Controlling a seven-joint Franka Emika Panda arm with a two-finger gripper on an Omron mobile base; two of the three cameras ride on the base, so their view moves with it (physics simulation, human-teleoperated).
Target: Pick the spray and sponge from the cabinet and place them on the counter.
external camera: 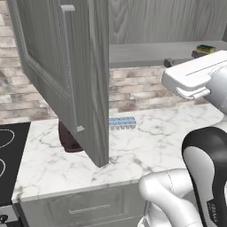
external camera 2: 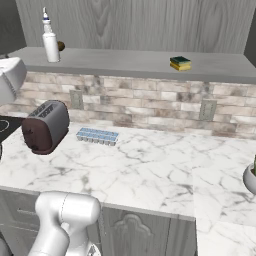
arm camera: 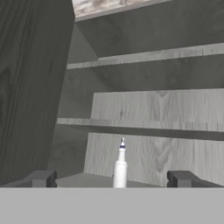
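The spray (external camera 2: 50,42), a small white bottle with a blue tip, stands upright at the left end of the cabinet shelf (external camera 2: 130,62). In the hand view the spray (arm camera: 120,168) is straight ahead, centred between my two dark fingertips (arm camera: 41,178) but still some way beyond them. My gripper (arm camera: 113,180) is open and holds nothing. The yellow and green sponge (external camera 2: 180,63) lies further right on the same shelf, also seen as the sponge (external camera: 206,48) behind my white hand (external camera: 195,76). The marble counter (external camera 2: 150,170) runs below.
The open cabinet door (external camera: 66,80) with its bar handle (external camera: 67,66) hangs to the left of my hand. On the counter are a dark red toaster (external camera 2: 45,127) and a pale blue ice-cube tray (external camera 2: 97,136). A black stovetop (external camera: 9,155) lies far left.
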